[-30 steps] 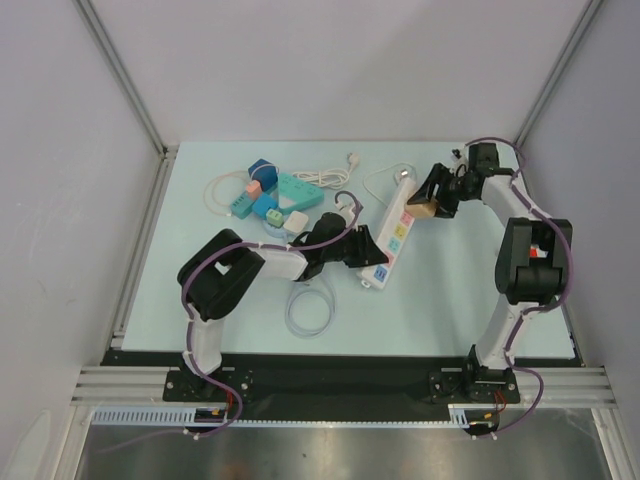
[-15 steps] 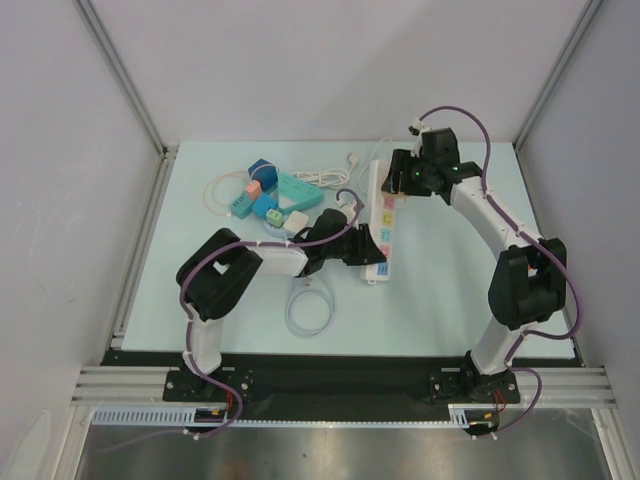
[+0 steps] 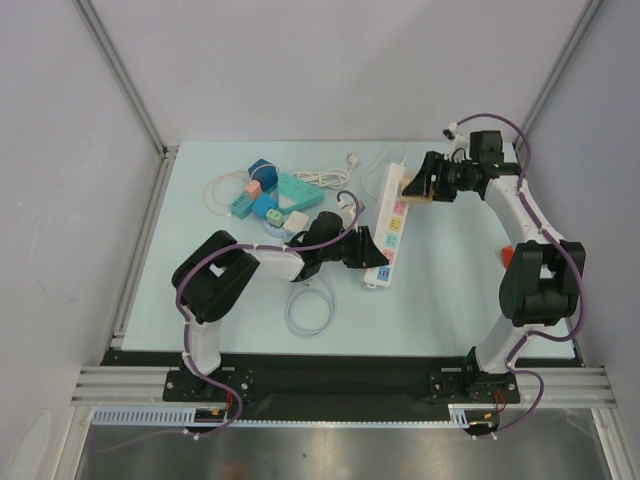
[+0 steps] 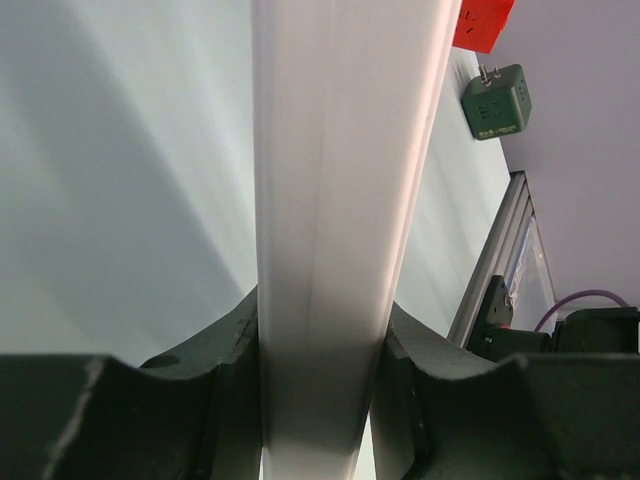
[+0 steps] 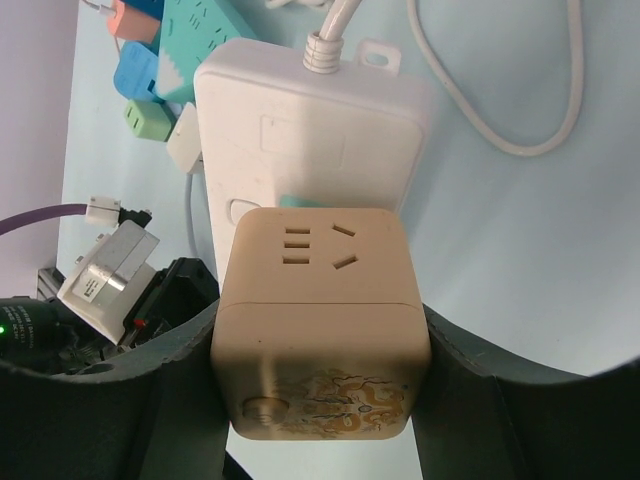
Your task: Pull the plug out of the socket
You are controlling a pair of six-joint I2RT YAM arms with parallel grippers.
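Observation:
A white power strip (image 3: 390, 222) is held up over mid-table, its coloured sockets facing up. My left gripper (image 3: 368, 250) is shut on its near end; in the left wrist view the strip's white side (image 4: 325, 180) fills the gap between my fingers (image 4: 225, 350). My right gripper (image 3: 420, 187) is shut on a beige cube plug (image 3: 417, 190) at the strip's far, cord end. In the right wrist view the cube (image 5: 320, 320) sits clamped between both fingers, just in front of the strip (image 5: 310, 130). Its prongs are hidden, so I cannot tell whether they are in the socket.
A teal power strip (image 3: 300, 190), a blue cube (image 3: 262, 168), small adapters and white cables (image 3: 325, 178) lie at the back left. A clear cable coil (image 3: 308, 305) lies near the left arm. The strip's white cord (image 5: 520, 100) loops behind it. A green cube adapter (image 4: 497, 100) shows beyond the strip.
My right gripper swung left and then back right with the beige cube in it. The strip's far end swung with it, while the left gripper kept hold of the near end.

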